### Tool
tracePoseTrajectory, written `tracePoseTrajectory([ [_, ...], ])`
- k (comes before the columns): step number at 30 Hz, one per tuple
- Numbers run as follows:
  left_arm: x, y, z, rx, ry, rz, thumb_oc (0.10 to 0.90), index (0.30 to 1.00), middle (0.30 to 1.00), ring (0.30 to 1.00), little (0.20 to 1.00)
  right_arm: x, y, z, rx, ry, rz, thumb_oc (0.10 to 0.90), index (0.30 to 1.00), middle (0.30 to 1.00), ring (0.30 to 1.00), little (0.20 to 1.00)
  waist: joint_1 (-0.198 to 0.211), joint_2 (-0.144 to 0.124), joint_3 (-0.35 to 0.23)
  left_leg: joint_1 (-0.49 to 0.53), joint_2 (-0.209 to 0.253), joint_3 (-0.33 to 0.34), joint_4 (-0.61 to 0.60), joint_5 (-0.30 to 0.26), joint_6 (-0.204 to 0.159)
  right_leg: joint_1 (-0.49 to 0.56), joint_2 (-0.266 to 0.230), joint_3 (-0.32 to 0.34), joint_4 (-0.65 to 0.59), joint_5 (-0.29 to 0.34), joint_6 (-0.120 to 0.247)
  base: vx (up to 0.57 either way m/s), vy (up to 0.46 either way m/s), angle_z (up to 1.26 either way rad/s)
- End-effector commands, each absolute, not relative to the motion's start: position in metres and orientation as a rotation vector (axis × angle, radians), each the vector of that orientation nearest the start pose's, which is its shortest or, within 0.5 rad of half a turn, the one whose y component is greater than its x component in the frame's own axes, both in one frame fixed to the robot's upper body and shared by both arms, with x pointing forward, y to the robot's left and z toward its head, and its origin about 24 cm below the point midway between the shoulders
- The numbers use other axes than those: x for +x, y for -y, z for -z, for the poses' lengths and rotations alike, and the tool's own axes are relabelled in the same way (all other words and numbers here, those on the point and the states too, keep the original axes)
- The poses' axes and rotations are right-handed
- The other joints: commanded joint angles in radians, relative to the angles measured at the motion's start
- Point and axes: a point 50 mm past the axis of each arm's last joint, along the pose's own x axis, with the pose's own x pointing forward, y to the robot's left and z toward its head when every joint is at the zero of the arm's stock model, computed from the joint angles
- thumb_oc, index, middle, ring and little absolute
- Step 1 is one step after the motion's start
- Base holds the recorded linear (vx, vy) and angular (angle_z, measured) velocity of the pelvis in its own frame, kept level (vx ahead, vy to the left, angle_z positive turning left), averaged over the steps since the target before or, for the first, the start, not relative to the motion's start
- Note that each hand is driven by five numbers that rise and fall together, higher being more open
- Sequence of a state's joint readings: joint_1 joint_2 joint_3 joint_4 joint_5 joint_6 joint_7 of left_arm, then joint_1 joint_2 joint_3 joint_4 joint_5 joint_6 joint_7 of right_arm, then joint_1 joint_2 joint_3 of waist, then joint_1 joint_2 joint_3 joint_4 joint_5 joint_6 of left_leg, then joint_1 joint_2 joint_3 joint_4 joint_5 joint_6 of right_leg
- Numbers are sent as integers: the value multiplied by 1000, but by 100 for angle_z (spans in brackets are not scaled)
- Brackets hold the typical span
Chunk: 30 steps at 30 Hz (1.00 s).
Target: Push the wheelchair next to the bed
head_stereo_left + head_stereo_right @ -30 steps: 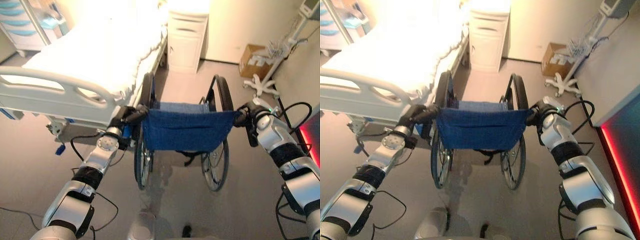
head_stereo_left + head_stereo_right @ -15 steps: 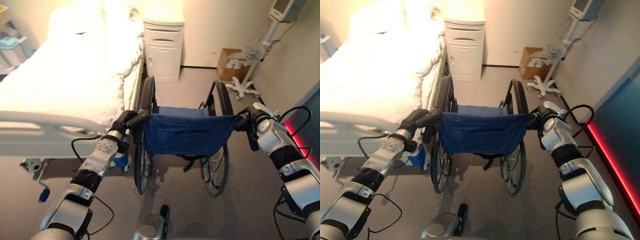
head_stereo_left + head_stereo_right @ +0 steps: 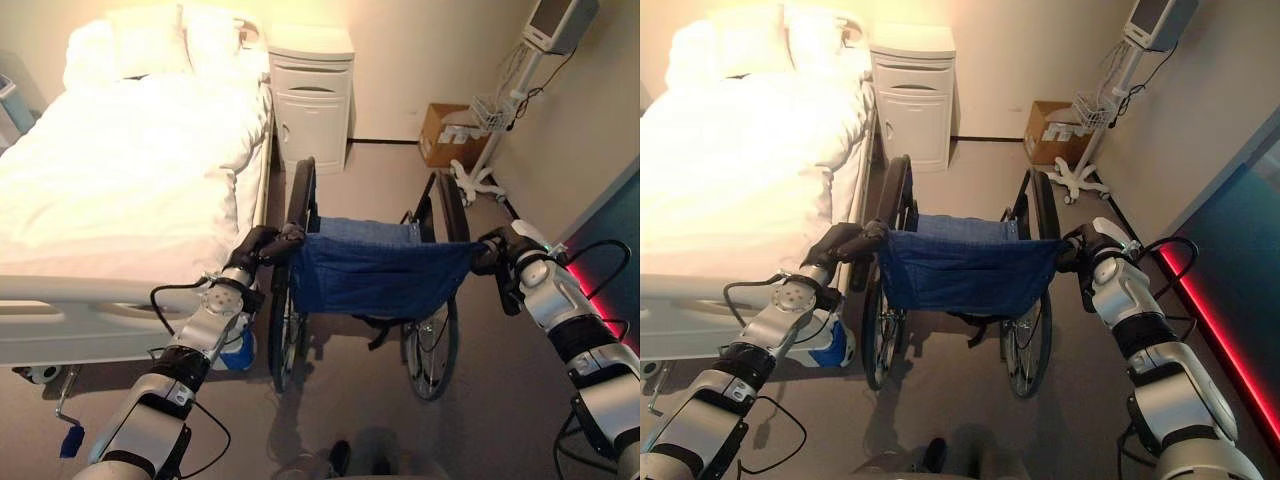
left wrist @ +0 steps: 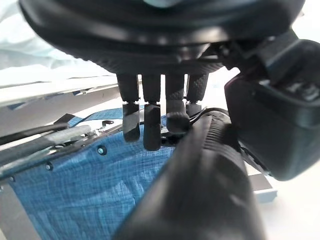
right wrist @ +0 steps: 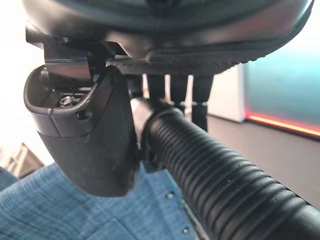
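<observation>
A: Here, in the left eye view, we see the wheelchair (image 3: 372, 280) from behind, its blue back sling facing us and its left wheel just beside the long side of the bed (image 3: 120, 200). Our left hand (image 3: 262, 245) sits on the left push handle (image 3: 288, 243); our right hand (image 3: 490, 254) sits on the right push handle (image 3: 478, 252).

B: Ahead of the chair we note a white cabinet (image 3: 312, 95) at the head of the bed, a cardboard box (image 3: 443, 133) against the wall, and a wheeled stand (image 3: 478, 180) carrying a monitor.

A: In the right eye view we find the same layout: the chair stands parallel to the bed, close to its side rail, with the cabinet beyond it.

B: In the left wrist view we look along the left hand's fingers (image 4: 150, 125), which curl down over the ribbed black handle, with the blue sling beneath. We read this as a closed grasp on the handle.

A: In the right wrist view the right hand's fingers (image 5: 172, 90) wrap over the ribbed handle and the thumb (image 5: 90, 145) lies on its near side, so the handle is clasped. The blue sling shows below.
</observation>
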<state>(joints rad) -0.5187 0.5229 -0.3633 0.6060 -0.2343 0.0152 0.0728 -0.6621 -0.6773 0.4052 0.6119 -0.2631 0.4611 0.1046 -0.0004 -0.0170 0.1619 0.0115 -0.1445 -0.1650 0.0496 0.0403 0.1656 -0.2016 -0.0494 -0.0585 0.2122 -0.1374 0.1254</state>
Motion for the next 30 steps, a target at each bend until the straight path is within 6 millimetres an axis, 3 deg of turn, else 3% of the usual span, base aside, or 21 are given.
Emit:
tracePoseTrajectory([
  [1, 343, -202, -61, 560, -116, 113, 400, 300, 300, 300, 300, 357, 241, -78, -1106, -582, -180, 400, 300, 300, 300, 300, 10, -38, 49, 108, -4, -10, 105, -225, -83, -47, -70, 28, -209, 303, 28, 478, -102, 91],
  [3, 346, -197, -62, 558, -122, 121, 400, 300, 300, 300, 300, 359, 242, -86, -1113, -592, -177, 400, 300, 300, 300, 300, -4, -38, 41, 133, 4, -21, 119, -254, -90, -50, -73, 32, -261, 304, 31, 491, -121, 54],
  [8, 348, -196, -65, 546, -137, 138, 400, 300, 300, 300, 300, 359, 252, -92, -1120, -641, -167, 400, 300, 300, 300, 300, -24, -57, 22, 193, 35, -3, 150, -322, -109, -22, -69, 44, -123, 294, 19, 545, -217, 39],
  [9, 348, -197, -64, 527, -153, 132, 400, 300, 300, 300, 300, 358, 253, -89, -1114, -659, -182, 400, 300, 300, 300, 300, -26, -54, 14, 206, 62, -1, 167, -317, -131, -14, -69, 43, -74, 280, 17, 511, -290, 37],
  [12, 349, -200, -66, 554, -152, 119, 400, 300, 300, 300, 300, 359, 249, -89, -1114, -650, -201, 400, 300, 300, 300, 300, -41, -43, 12, 233, 147, 34, 191, -207, -186, 7, -65, 9, -39, 249, -2, 448, -246, 45],
  [14, 350, -200, -67, 554, -148, 109, 400, 300, 300, 300, 300, 358, 252, -91, -1108, -641, -201, 400, 300, 300, 300, 300, -61, -35, 2, 244, 209, 61, 228, -89, -220, 29, -50, -15, -49, 231, -26, 425, -224, 52],
  [15, 351, -199, -67, 541, -145, 95, 400, 300, 300, 300, 300, 358, 251, -89, -1113, -637, -204, 400, 300, 300, 300, 300, -74, -33, -5, 238, 245, 79, 287, 9, -244, 47, -38, -34, -56, 211, -49, 311, -159, 50],
  [18, 352, -200, -68, 525, -137, 85, 400, 300, 300, 300, 300, 355, 253, -87, -1119, -635, -197, 400, 300, 300, 300, 300, -66, -51, 5, 138, 231, 94, 444, 72, -241, 99, -35, -47, -59, 180, -82, 322, -182, 35],
  [19, 352, -199, -69, 497, -125, 85, 400, 300, 300, 300, 300, 353, 254, -84, -1123, -635, -185, 400, 300, 300, 300, 300, -49, -70, 36, -3, 229, 143, 538, 91, -227, 164, -32, -51, -58, 151, -109, 380, -160, 27],
  [20, 352, -199, -69, 496, -120, 90, 400, 300, 300, 300, 300, 353, 255, -82, -1125, -637, -179, 400, 300, 300, 300, 300, -37, -63, 56, -45, 228, 151, 546, 75, -218, 196, -17, -43, -54, 137, -113, 513, -125, 18],
  [21, 351, -199, -68, 501, -109, 103, 400, 300, 300, 300, 300, 352, 255, -78, -1128, -638, -164, 400, 300, 300, 300, 300, -15, -62, 75, -118, 198, 159, 498, 71, -203, 235, -6, -28, -55, 122, -113, 348, -1, 2],
  [23, 348, -199, -66, 493, -103, 114, 400, 300, 300, 300, 300, 352, 252, -77, -1135, -642, -154, 400, 300, 300, 300, 300, 12, -42, 104, -145, 187, 171, 379, 73, -203, 290, 31, -10, -54, 92, -110, 465, 71, -9],
  [25, 345, -199, -63, 493, -108, 128, 400, 300, 300, 300, 300, 351, 249, -75, -1141, -649, -148, 400, 300, 300, 300, 300, 50, -1, 118, -212, 172, 168, 203, 153, -230, 360, 89, 24, -59, 53, -113, 550, 129, -25],
  [27, 343, -202, -60, 504, -118, 130, 400, 300, 300, 300, 300, 353, 247, -78, -1141, -644, -153, 400, 300, 300, 300, 300, 83, 15, 120, -240, 163, 158, 73, 210, -249, 426, 111, 64, -77, 29, -111, 534, 161, -44],
  [30, 341, -210, -60, 509, -134, 100, 400, 300, 300, 300, 300, 358, 246, -90, -1163, -622, -187, 400, 300, 300, 300, 300, 107, 13, 104, -234, 157, 159, 2, 176, -240, 465, 94, 84, -78, 1, -95, 345, 188, -68],
])
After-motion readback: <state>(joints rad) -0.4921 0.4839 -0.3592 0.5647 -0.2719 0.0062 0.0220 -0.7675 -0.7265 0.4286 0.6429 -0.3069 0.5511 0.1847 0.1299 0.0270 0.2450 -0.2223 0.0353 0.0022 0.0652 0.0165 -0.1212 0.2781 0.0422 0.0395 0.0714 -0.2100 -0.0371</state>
